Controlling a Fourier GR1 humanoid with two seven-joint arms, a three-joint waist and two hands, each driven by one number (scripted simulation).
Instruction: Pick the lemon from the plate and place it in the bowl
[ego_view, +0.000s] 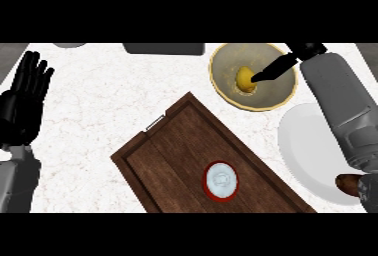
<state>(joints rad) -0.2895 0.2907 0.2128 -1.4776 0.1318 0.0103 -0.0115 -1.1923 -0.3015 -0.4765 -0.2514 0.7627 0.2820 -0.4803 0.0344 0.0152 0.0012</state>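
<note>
The yellow lemon (244, 78) lies inside the tan bowl (225, 55) at the back right of the counter. My right forearm reaches up over the white plate (306, 150) to the bowl. My right hand (279, 65) hangs over the bowl's right side, its fingers straight and slanting down, with the fingertips (260, 77) touching the lemon's right side. The fingers do not curl round the lemon. The plate sits just in front of the bowl and is partly hidden by the forearm. At the left edge my left hand (22, 100) rests open, fingers up.
A dark wooden tray (177, 145) lies diagonally in the middle, with a small red-rimmed white dish (221, 180) on it. A grey object (164, 48) stands at the back edge, with a pale one (70, 45) to its left. A brown item (345, 183) shows at the plate's front.
</note>
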